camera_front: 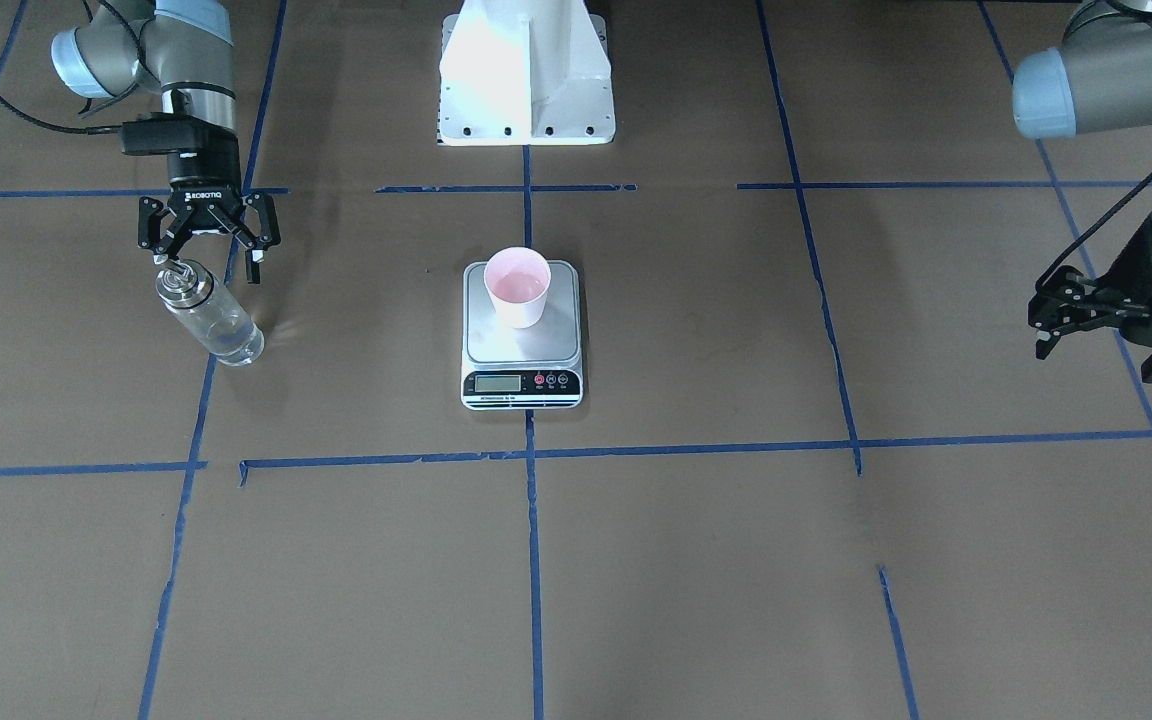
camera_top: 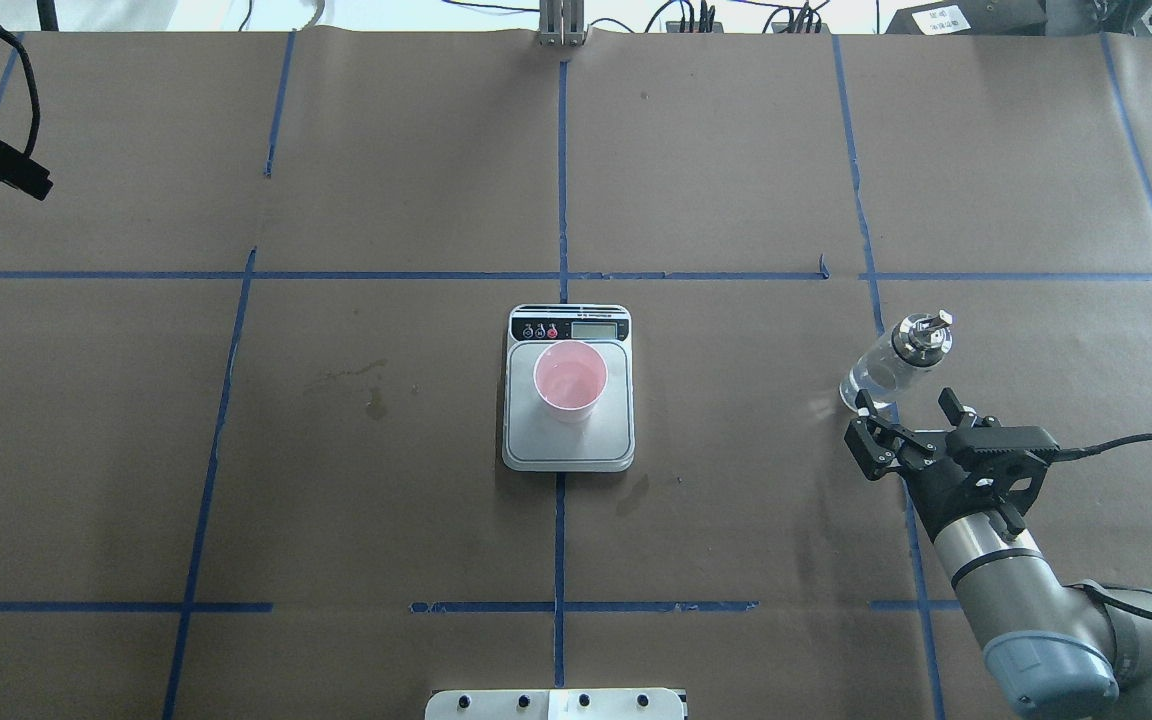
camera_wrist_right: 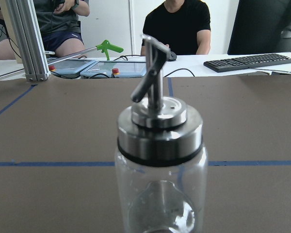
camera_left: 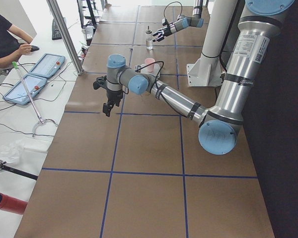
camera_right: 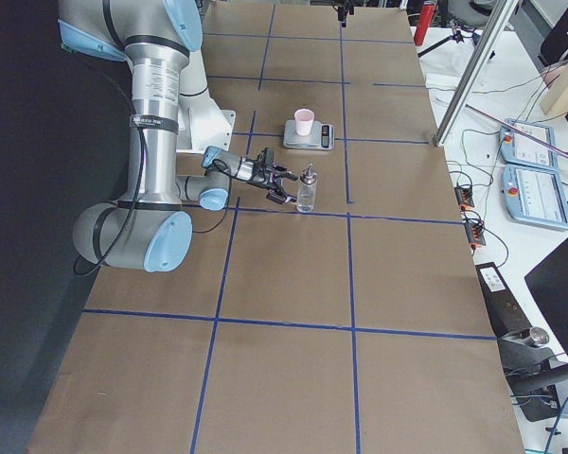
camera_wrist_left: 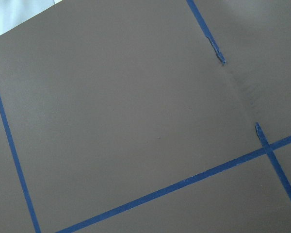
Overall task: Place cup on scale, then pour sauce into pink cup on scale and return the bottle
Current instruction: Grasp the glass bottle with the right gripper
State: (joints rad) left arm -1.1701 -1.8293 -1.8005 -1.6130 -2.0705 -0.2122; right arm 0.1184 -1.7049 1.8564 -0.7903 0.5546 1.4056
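The pink cup [camera_front: 517, 286] stands upright on the steel platform of the scale [camera_front: 521, 340] at the table's middle, and both show in the overhead view: cup [camera_top: 570, 381], scale [camera_top: 568, 440]. The clear glass bottle [camera_front: 211, 315] with its silver pour-spout stands upright on the table on my right side [camera_top: 898, 358] and fills the right wrist view [camera_wrist_right: 160, 160]. My right gripper [camera_top: 904, 402] is open and empty just on the robot's side of the bottle, fingers apart from the glass. My left gripper [camera_front: 1056, 320] is open and empty, far off at the table's left.
The white robot base plate [camera_front: 526, 80] stands behind the scale. Blue tape lines grid the brown table. Operators sit beyond the table's far edge [camera_wrist_right: 177, 24] with keyboards and pendants. The left wrist view shows only bare table and tape.
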